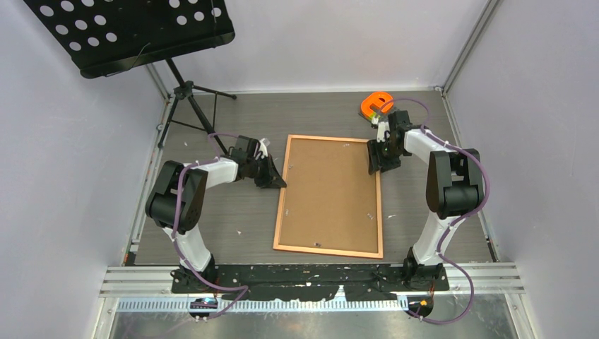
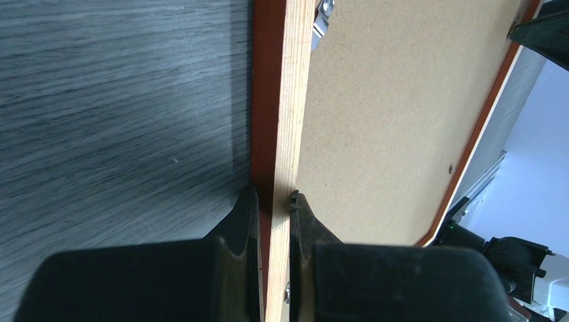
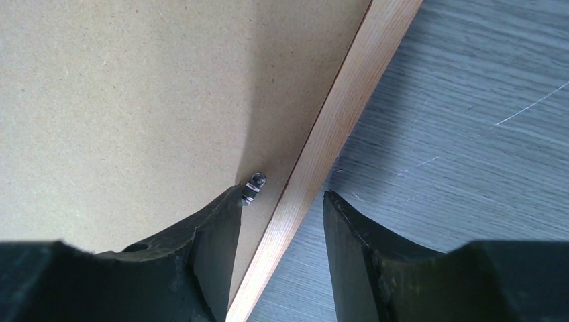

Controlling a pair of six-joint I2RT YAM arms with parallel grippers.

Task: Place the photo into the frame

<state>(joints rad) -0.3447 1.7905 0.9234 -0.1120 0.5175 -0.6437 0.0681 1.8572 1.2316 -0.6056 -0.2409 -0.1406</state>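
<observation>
A grey wood-grain table (image 1: 212,233) carries everything. A black perforated music stand (image 1: 134,32) on a tripod stands well beyond the far left corner of the frame (image 1: 328,251). The frame, with its thin orange-brown wooden border, lies flat and back-up at the middle of the table, its long sides running away from the arm bases. A plain brown backing board (image 1: 330,191) fills the frame's opening.

The left gripper (image 2: 272,198) reaches the frame's left rail near its middle. Its fingers are clenched on that rail, one against the outer edge and one against the inner edge.

The right gripper (image 3: 282,198) hangs over the frame's right rail near its far corner. Its fingers are spread and grasp nothing: one is over the board inside the frame, the other over the table outside it, with the rail between them and a gap on each side.

An orange plastic object (image 1: 374,106) sits just beyond the frame's far right corner. A small metal turn clip (image 3: 253,184) lies on the board just inside the frame's right rail, at the tip of the right gripper's inner finger.
</observation>
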